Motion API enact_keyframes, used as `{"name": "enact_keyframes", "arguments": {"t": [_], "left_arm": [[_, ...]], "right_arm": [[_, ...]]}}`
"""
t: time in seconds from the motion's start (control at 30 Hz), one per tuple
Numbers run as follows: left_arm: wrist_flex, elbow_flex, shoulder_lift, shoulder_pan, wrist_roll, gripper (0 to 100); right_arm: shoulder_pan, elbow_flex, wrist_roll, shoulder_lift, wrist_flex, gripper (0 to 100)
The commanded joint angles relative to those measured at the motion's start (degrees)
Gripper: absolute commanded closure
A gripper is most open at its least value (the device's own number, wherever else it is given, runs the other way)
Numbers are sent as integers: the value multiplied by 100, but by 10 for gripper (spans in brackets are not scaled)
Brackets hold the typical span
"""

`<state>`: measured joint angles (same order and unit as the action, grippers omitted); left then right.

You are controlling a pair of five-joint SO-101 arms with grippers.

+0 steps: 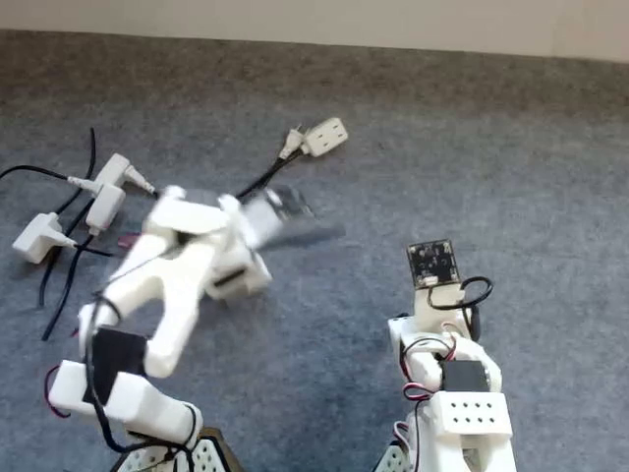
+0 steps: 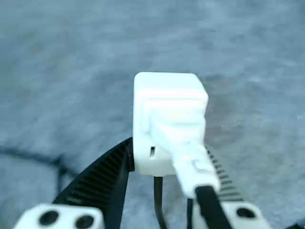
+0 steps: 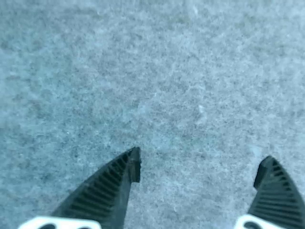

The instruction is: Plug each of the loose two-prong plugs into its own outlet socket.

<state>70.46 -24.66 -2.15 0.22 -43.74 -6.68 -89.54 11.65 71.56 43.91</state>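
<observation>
Two arms stand at the near edge of the grey worktop (image 1: 511,147). The left gripper (image 2: 171,150) has its two black fingers (image 2: 102,176) closed against the sides of one white socket block (image 2: 164,102). One white two-prong plug (image 2: 183,138) sits flat against that block's face, its prongs out of sight. A black cable (image 2: 209,210) leaves the plug's tail, and a thinner black lead (image 2: 157,202) hangs under the block between the fingers. From above, the left arm (image 1: 177,285) stretches from 7 o'clock toward the centre of the worktop, so the held block is just to the 9 o'clock side of centre. A second socket block (image 1: 326,136) lies on the worktop at 12 o'clock. A second plug (image 1: 292,146) touches its end, though whether it is fully seated cannot be told, and its dark cord (image 1: 260,180) runs back toward the left arm. Three more white connector pieces lie close together between 9 and 10 o'clock: the far piece (image 1: 115,169), the middle piece (image 1: 104,206) and the near piece (image 1: 36,237). Black leads (image 1: 92,147) trail among them, and which pieces are plugs and which sockets cannot be told. The right arm (image 1: 447,383) stands at 5 o'clock, well apart from every connector. The right gripper (image 3: 201,157) has its two ridged fingers (image 3: 114,186) spread wide with nothing between them, over bare worktop.
</observation>
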Motion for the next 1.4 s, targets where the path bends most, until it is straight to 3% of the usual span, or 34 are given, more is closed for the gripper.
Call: {"name": "enact_keyframes", "arguments": {"t": [0.0, 0.13, 0.43, 0.5, 0.67, 0.73, 1.07, 1.37], "left_arm": [[255, 945, 22, -1007, 141, 955], [281, 1569, -4, -1886, 149, 954], [378, 2774, -1833, -2527, -79, 950], [571, 3187, -2246, -2563, -44, 902], [1187, 4224, -2659, -2642, 290, 617], [1477, 4655, -2659, -2642, 316, 615], [3033, 7477, -2686, -1903, 466, 644], [1732, 8075, -2756, -286, 1952, 645]], "right_arm": [[31, 31, 53, 75, -101, 634], [31, 31, 53, 75, -101, 634], [31, -40, 53, 75, -101, 634], [13, -84, 53, 75, -101, 634], [-101, -101, 53, 75, -101, 634], [-101, -101, 53, 75, -110, 634], [-101, -101, 53, 75, -110, 634], [-101, -101, 53, 75, -110, 634]]}}
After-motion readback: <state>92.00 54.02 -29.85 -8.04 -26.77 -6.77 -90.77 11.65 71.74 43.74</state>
